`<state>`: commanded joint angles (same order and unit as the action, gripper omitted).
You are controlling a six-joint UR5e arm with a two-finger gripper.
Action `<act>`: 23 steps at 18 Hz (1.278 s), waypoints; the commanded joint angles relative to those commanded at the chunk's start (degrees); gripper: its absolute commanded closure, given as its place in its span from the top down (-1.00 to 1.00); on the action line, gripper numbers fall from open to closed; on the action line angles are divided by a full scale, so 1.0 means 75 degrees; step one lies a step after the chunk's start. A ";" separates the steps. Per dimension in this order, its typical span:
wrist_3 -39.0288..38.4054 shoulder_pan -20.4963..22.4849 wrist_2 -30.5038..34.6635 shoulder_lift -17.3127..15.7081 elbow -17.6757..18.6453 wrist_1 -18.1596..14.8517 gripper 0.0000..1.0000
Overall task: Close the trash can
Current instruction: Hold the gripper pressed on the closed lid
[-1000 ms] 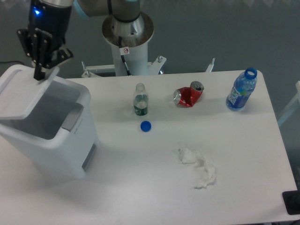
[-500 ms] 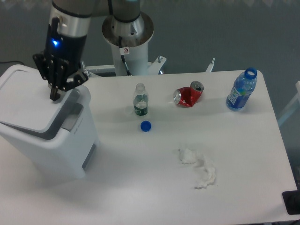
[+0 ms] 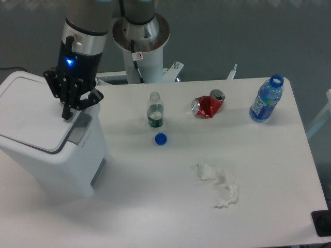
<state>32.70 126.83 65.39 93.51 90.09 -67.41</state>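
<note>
Lid's dropped since a second ago and now lies flat on the trash can (image 3: pixel 49 142) at the table's left end. Gripper (image 3: pixel 70 114) presses its front edge by the grey latch (image 3: pixel 78 133); its fingers are closed together. Pretty much closed, maybe just needs latching.

Just one fixed cam here, mounted high in front of the table (image 3: pixel 170 206) and angled down toward the arm's base (image 3: pixel 140 39) at the far edge. It's medium range: nearly the whole tabletop fits, though the near corners and left side get cropped.
</note>
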 joint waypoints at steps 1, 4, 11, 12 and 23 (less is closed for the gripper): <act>-0.0012 0.0000 0.0000 0.0012 0.0012 0.0047 -1.00; -0.0012 0.0000 0.0000 0.0012 0.0012 0.0059 -1.00; -0.0023 0.0000 0.0000 0.0059 0.0012 0.0082 -1.00; -0.0023 0.0000 0.0000 0.0059 0.0012 0.0094 -1.00; -0.0023 0.0000 0.0000 0.0129 0.0012 0.0188 -1.00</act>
<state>32.52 126.83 65.39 94.48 90.18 -66.01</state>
